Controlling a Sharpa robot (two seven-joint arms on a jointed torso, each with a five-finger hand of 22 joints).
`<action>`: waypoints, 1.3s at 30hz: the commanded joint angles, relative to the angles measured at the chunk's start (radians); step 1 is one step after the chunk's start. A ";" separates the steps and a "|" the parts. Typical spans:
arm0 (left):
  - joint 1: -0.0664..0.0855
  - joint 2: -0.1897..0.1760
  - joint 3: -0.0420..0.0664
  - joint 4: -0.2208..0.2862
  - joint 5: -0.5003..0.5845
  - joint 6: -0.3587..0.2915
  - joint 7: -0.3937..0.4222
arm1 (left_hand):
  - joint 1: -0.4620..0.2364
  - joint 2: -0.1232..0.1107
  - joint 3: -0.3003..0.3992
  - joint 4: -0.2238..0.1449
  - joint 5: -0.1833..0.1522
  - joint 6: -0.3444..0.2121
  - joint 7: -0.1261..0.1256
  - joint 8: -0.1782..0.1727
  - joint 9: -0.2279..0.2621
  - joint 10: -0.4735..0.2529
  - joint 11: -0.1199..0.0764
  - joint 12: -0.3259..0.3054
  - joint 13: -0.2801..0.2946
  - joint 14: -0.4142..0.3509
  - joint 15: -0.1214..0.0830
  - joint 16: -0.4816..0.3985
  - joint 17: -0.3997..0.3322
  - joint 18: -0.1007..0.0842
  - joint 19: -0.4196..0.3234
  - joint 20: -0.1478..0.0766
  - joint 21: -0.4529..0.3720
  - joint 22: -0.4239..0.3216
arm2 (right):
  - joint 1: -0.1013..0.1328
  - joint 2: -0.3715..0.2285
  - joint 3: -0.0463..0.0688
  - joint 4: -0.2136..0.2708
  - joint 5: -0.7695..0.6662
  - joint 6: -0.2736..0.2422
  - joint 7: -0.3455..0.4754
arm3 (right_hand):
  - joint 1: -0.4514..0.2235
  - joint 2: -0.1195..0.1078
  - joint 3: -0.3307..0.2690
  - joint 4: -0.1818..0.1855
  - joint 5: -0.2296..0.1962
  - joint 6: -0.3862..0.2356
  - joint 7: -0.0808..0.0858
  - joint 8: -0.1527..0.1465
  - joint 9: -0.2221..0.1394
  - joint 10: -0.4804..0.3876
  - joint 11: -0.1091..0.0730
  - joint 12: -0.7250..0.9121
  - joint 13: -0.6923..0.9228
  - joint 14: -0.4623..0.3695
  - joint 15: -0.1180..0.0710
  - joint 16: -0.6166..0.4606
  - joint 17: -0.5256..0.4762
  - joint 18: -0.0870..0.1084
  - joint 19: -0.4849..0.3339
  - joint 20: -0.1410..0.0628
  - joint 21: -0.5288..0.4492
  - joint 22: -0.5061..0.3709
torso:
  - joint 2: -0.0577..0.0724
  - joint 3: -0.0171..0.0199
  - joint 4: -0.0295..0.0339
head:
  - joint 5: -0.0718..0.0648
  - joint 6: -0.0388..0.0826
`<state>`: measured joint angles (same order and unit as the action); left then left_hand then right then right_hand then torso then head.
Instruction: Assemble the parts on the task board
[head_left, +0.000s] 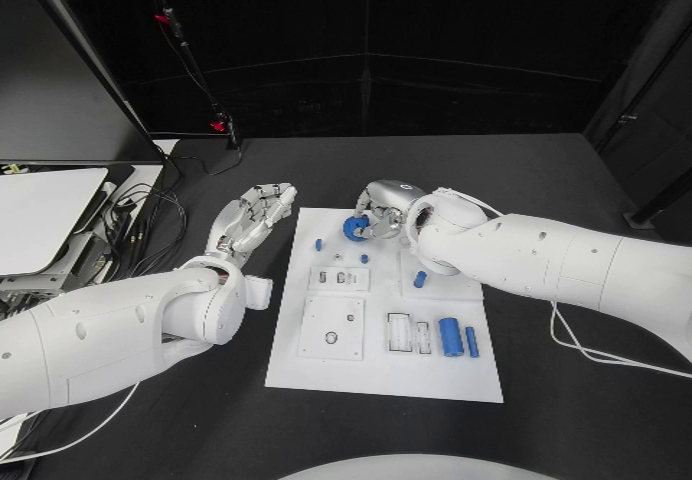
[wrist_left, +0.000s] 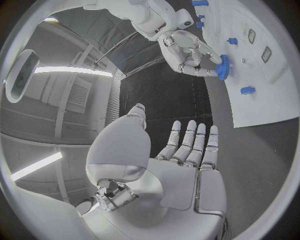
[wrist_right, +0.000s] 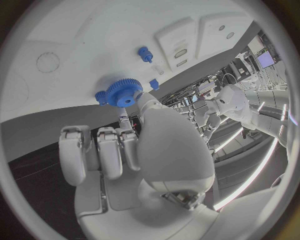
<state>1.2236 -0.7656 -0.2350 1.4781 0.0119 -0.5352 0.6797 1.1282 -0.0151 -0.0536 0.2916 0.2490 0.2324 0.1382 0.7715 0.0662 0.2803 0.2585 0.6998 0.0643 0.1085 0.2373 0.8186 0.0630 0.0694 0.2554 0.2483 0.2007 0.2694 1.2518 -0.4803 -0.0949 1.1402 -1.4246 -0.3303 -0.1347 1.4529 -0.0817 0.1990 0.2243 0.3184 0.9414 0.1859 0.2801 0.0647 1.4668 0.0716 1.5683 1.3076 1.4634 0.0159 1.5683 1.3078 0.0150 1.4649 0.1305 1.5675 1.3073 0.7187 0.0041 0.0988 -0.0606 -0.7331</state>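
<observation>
The white task board (head_left: 382, 380) lies in the middle of the black table. Over its far edge my right hand (head_left: 384, 213) pinches a blue gear (head_left: 355, 228) between thumb and fingertips; the gear (wrist_right: 122, 93) sits just above the board (wrist_right: 69, 65), near a small blue peg (wrist_right: 145, 53). From the left wrist, the right hand (wrist_left: 186, 49) grips the gear (wrist_left: 223, 67) by its rim. My left hand (head_left: 257, 212) is held open with straight fingers (wrist_left: 190, 142) above the table beside the board's far left corner, holding nothing.
On the board lie small blue pegs (head_left: 319, 243) (head_left: 420, 279), a blue cylinder (head_left: 450, 337) and a thin blue bar (head_left: 472, 342) beside rectangular recesses (head_left: 333, 328). Cables (head_left: 144, 225) and a white panel (head_left: 43, 215) lie at the table's left; a black stand (head_left: 202, 80) rises behind.
</observation>
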 joint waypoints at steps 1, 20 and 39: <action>0.001 0.002 0.001 0.000 -0.006 0.011 0.325 | -0.001 0.009 0.006 0.002 0.005 0.007 0.160 -0.004 -0.001 0.000 0.006 0.004 0.000 0.000 0.010 0.005 0.002 0.009 0.001 0.007 0.005 0.001 | 0.001 0.006 0.001 -0.003 -0.039 0.038 -0.026 | 0.005 -0.003 0.001 -0.006 0.004 0.070 -0.050 -0.005 0.002 0.104 0.002 0.003 0.263 0.107 0.002 0.002 0.263 -0.015 0.106 -0.004 0.003 0.264 | 0.000 0.0003 -0.0002 | -0.002 -0.001; 0.001 0.003 0.000 0.000 -0.006 0.014 0.323 | -0.001 0.010 0.007 0.002 0.005 0.007 0.159 -0.004 -0.001 0.000 0.006 0.004 0.000 0.000 0.010 0.005 0.002 0.009 0.001 0.007 0.005 0.001 | -0.016 0.016 0.001 -0.022 -0.068 0.080 -0.073 | -0.001 -0.003 0.001 -0.008 -0.006 0.061 -0.042 -0.034 0.001 0.104 0.010 0.003 0.263 0.107 0.006 0.002 0.263 -0.015 0.106 -0.001 0.003 0.264 | -0.001 -0.0009 -0.0012 | -0.005 0.002; 0.001 -0.001 -0.001 0.001 -0.006 0.014 0.321 | 0.000 0.012 0.007 0.002 0.006 0.007 0.160 -0.004 -0.001 0.000 0.006 0.004 0.000 0.000 0.011 0.005 0.002 0.009 0.001 0.007 0.005 0.001 | -0.021 0.004 0.001 -0.007 -0.018 0.029 -0.019 | -0.002 -0.076 -0.066 -0.002 -0.128 -0.330 -0.181 -0.222 -0.007 0.104 -0.098 0.003 0.263 0.107 -0.075 0.002 0.263 -0.015 0.106 -0.067 0.003 0.264 | 0.001 0.0009 -0.0002 | -0.001 0.003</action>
<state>1.2235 -0.7662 -0.2365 1.4780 0.0119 -0.5307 0.6797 1.1283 -0.0152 -0.0536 0.2916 0.2489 0.2325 0.1382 0.7715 0.0663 0.2803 0.2585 0.6998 0.0643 0.1082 0.2443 0.8186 0.0630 0.0694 0.2554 0.2483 0.2007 0.2692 1.2312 -0.4745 -0.0930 1.1292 -1.4738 -0.2749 -0.1795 1.4518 -0.1577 0.1301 0.2197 0.1902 0.6140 0.0058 0.0607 0.0583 1.4658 -0.0208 1.5683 1.3075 1.4636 -0.0529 1.5683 1.3075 0.0152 1.4668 0.0676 1.5675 1.3078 0.7192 0.0046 0.0986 -0.0631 -0.7293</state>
